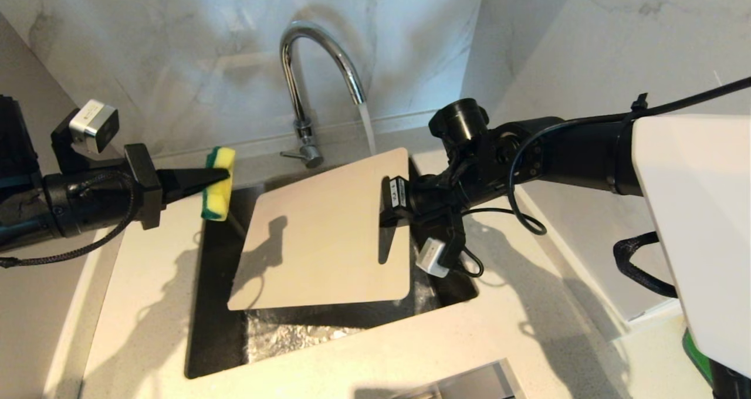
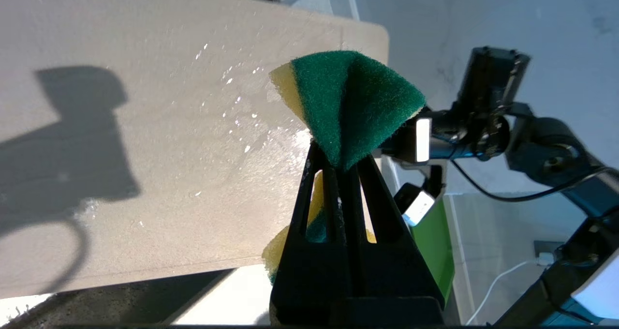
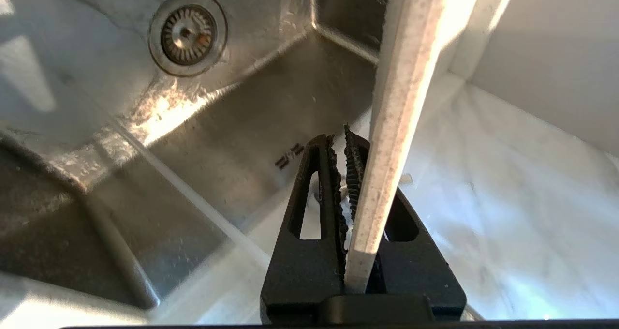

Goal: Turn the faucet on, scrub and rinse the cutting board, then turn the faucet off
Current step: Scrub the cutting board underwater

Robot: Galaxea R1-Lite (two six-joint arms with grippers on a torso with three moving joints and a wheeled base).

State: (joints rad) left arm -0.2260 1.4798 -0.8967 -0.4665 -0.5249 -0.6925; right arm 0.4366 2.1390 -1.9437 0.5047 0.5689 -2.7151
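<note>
1. The cutting board point(image 1: 325, 229) is hanging tilted over the sink point(image 1: 217, 340), its far edge just in front of the water stream point(image 1: 367, 129) that is running from the faucet point(image 1: 320, 64); droplets are glistening on its face
2. The right gripper point(image 1: 394, 202) is clamping the board's slotted short edge between closed jaws, with the board reaching away from the jaws toward the left arm
3. The left gripper point(image 1: 218, 177) is pinching a green-and-yellow sponge point(image 1: 219, 183) in shut jaws, waiting off the board's opposite short edge, apart from it
4. The step in hand is looking like wetting and rinsing, with the tap already on; scrubbing is probably next, calling for the sponge to be carried straight ahead of the left jaws and pressed flat on the wet face
5. Open room is lying between the sponge and the board's near edge; the faucet stem and its lever point(image 1: 296, 154) are standing just beyond that path, and the sink walls are crowding in below the right jaws
</note>
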